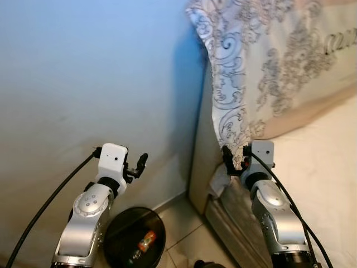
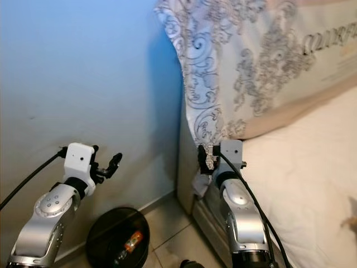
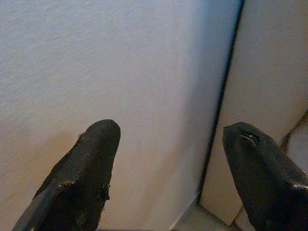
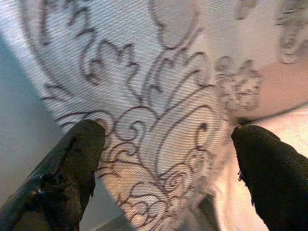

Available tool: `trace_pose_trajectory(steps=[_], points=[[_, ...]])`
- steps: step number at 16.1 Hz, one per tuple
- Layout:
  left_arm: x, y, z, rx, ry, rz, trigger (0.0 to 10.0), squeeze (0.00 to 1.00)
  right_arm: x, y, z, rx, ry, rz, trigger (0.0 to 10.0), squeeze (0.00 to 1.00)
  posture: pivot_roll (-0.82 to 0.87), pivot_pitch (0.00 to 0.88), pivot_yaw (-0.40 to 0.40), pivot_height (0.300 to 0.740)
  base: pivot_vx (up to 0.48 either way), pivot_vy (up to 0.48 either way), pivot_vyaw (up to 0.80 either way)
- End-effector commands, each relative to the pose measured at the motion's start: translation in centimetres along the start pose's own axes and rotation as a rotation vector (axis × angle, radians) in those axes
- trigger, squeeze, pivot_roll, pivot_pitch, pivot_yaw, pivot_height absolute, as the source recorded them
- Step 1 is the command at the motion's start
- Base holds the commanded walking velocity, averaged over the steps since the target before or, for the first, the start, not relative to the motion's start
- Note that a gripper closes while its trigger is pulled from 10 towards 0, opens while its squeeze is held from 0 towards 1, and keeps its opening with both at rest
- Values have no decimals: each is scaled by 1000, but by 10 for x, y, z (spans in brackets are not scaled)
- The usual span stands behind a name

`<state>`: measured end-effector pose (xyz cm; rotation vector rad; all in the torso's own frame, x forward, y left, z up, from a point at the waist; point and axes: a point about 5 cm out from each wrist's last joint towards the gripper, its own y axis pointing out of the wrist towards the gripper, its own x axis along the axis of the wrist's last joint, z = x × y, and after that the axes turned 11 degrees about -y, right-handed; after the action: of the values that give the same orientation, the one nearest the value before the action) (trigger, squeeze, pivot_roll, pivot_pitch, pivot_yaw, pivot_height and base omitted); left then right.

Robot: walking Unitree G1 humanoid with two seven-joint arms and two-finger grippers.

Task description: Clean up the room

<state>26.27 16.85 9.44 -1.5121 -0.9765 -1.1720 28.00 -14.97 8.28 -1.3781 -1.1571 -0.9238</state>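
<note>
Right tool: your right tool is passing the hanging corner of the patterned pillow; in the right wrist view its fingers are standing spread with the fabric between them, not pinching it
Left tool: your left tool is hovering spread before the blue wall, gripping nothing
Pillow: it is leaning at the head of the bed, its corner drooping over the bed's edge
Bin: a round black bin is sitting on the floor between your arms, with a few scraps inside
Progress: you are looking early in the tidy-up; moving to another spot is seemingly the step in hand, and the rest is left
</note>
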Motion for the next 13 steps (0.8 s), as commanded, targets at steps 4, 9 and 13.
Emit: trace_pose_trajectory(steps=[4,9,13], points=[[6,2,0,1,3,-16,10000,0,2,1,1,19,16,0,10000,0,44,0,16,740,0,0,-800],[7,3,-5,-35,17,-22,10000,0,3,1,0,20,23,4,10000,0,49,0,9,740,0,-238,-800],[8,3,-2,-14,10,-18,10000,0,3,2,0,23,21,4,10000,0,53,0,9,740,0,0,-800]])
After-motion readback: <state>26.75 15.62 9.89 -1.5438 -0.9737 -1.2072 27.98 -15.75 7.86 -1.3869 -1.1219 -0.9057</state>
